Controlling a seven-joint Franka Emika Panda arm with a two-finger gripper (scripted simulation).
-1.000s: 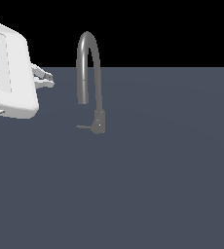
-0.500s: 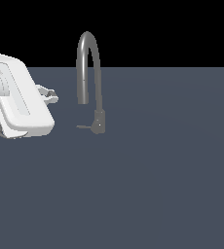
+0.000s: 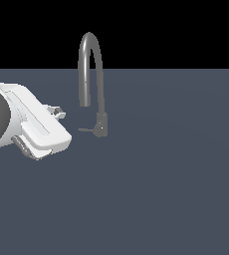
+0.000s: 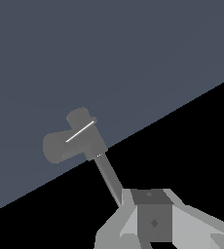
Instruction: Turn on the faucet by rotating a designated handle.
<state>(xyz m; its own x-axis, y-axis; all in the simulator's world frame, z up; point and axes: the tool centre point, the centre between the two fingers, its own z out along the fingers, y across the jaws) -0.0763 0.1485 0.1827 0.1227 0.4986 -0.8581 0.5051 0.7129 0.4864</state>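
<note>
The faucet (image 3: 91, 64) is a slim grey gooseneck with a short, thicker base (image 3: 101, 124), standing on the dark floor. Its handle (image 3: 86, 130) is a thin grey rod sticking out of the base toward the exterior view's left. My gripper (image 3: 58, 112) pokes out of the white hand a short way from the handle's tip, on the exterior view's left and slightly higher, touching nothing. Its fingers look pressed together with nothing between them. In the wrist view the handle (image 4: 108, 180) runs slantwise across the faucet's base, not in line with the gripper.
The white arm and hand (image 3: 34, 127) fill the exterior view's left edge. A flat grey-blue floor (image 3: 176, 179) surrounds the faucet. Beyond its far edge is black background.
The hand has dropped lower and shifted toward the exterior view's right, bringing the fingers closer to the handle's tip. The faucet and its handle have not moved.
</note>
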